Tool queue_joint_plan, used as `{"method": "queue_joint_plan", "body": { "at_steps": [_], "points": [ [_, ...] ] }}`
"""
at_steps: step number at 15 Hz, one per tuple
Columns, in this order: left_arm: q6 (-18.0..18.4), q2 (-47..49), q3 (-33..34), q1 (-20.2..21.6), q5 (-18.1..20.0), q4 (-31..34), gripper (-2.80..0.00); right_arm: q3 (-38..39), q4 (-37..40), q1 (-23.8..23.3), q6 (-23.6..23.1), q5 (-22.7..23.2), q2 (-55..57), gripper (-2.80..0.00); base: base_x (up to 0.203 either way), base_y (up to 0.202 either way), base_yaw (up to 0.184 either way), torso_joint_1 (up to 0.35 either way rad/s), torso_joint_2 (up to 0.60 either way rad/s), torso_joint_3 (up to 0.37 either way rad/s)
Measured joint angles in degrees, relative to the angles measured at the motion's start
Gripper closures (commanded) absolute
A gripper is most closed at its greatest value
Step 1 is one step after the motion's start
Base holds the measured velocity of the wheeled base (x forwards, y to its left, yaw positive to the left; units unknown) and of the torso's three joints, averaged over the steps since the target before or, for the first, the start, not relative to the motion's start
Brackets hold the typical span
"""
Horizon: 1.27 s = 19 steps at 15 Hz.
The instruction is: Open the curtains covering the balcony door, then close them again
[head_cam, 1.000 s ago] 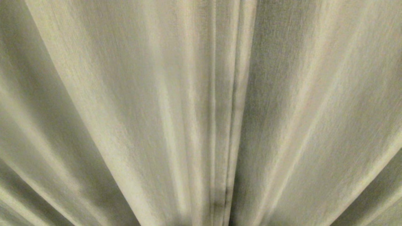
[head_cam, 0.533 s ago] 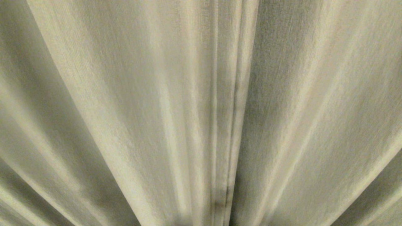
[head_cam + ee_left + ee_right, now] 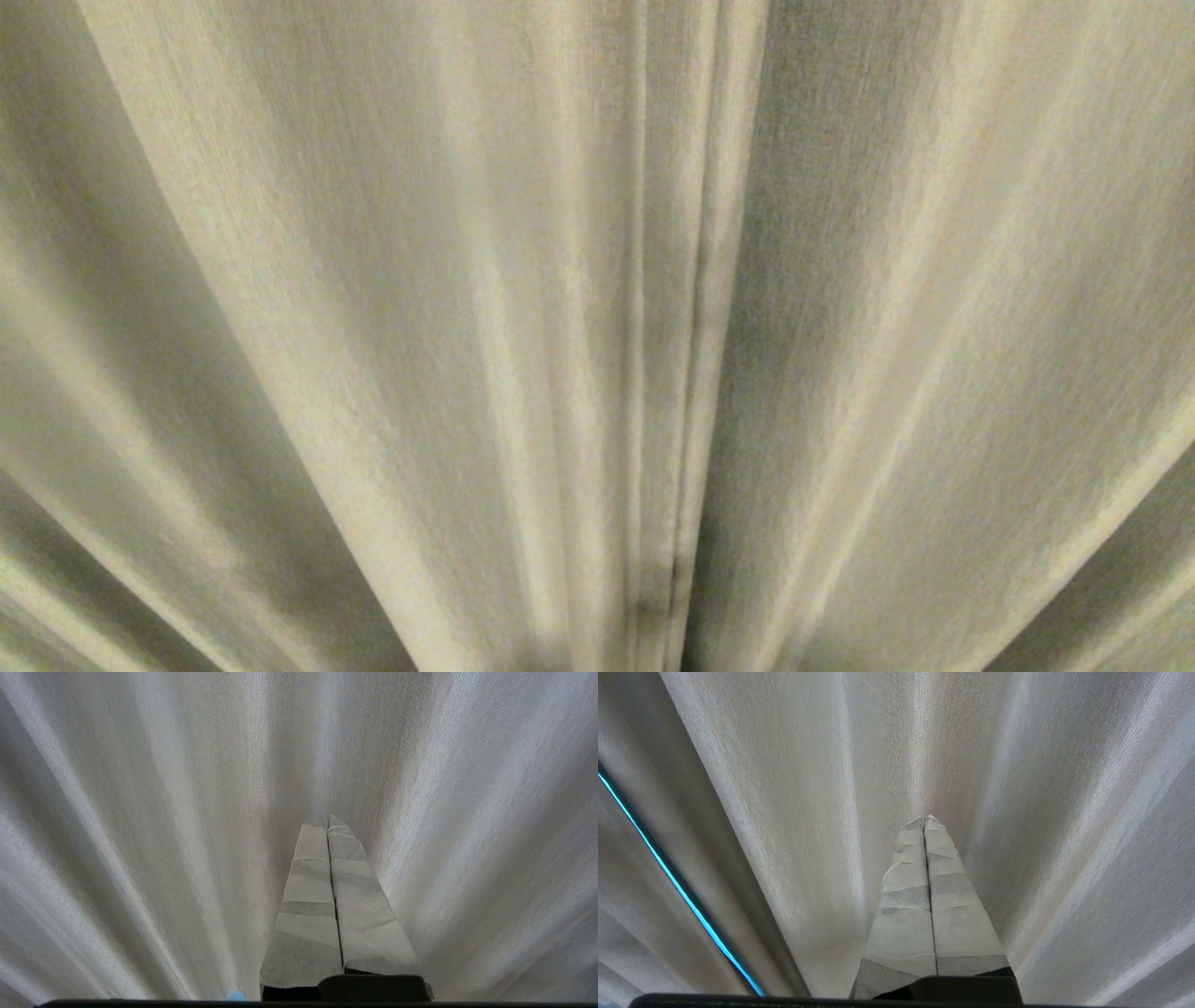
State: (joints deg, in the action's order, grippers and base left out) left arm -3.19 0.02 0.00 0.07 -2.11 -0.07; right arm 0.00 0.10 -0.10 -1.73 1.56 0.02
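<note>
Cream-beige pleated curtains (image 3: 373, 327) fill every view, drawn closed. The left end effector (image 3: 327, 820) and right end effector (image 3: 924, 819), fingers pressed together and holding nothing, point at the fabric.

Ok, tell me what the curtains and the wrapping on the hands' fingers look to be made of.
Curtains: thick woven cream-beige cloth, matte, with visible weave and soft pleats. Finger wrap on the left hand and right hand: probably pale, matte cloth or paper tape, judging by its overlapping bands and creases.
</note>
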Motion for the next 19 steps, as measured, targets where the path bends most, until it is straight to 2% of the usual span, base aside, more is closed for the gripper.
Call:
{"method": "queue_joint_plan", "body": {
  "at_steps": [19],
  "points": [
    [0.00, 0.00, 0.00, 0.01, 0.02, 0.00, 0.00, 0.00, -0.10, 0.00, 0.28, 0.04, 0.00, 0.00, 0.000, 0.000, 0.000, 0.000, 0.00, 0.000]
  ]
}}
